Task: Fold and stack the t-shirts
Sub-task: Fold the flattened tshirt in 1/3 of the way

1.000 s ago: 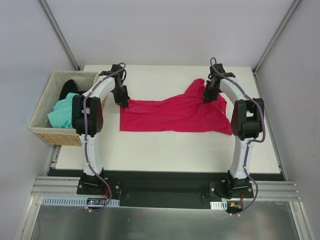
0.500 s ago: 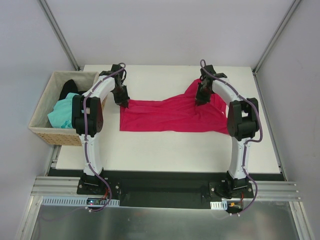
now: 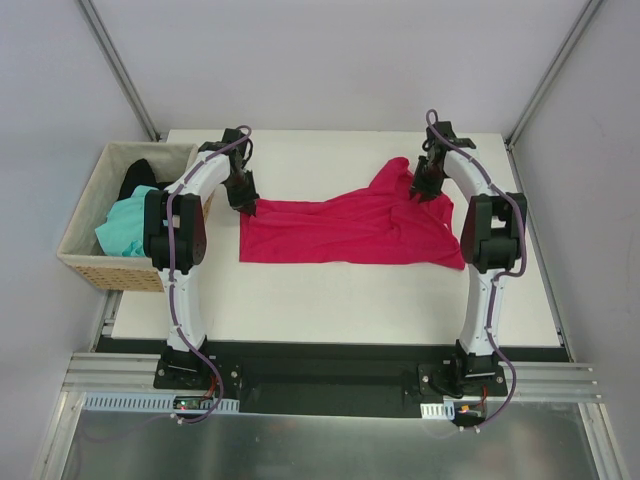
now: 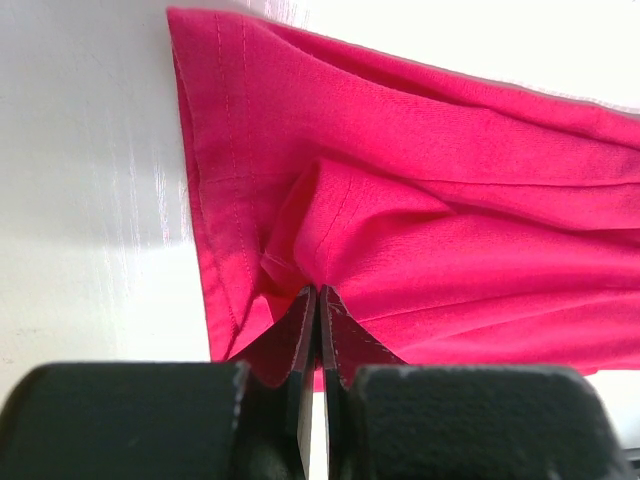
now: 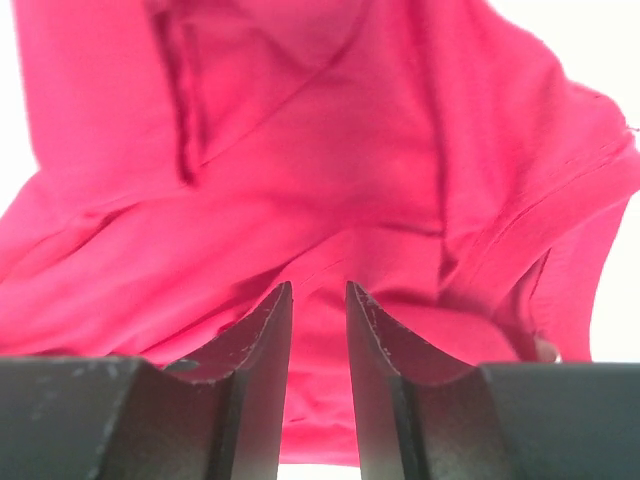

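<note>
Presently, item one: crimson t-shirt (image 3: 350, 230), lying spread and rumpled across the middle of the white table (image 3: 330, 300). My left gripper (image 3: 247, 205) is pinching a raised fold at the shirt's 10 o'clock corner, jaws pressed together on the cloth. My right gripper (image 3: 425, 190) is standing at the shirt's 1 o'clock, fingers (image 5: 262, 330) slightly parted, red cloth showing through the gap. Item two: wicker basket (image 3: 85, 255), sitting at the table's 9 o'clock, holding a mint-green t-shirt (image 3: 120, 232) and a black t-shirt (image 3: 138, 175).
</note>
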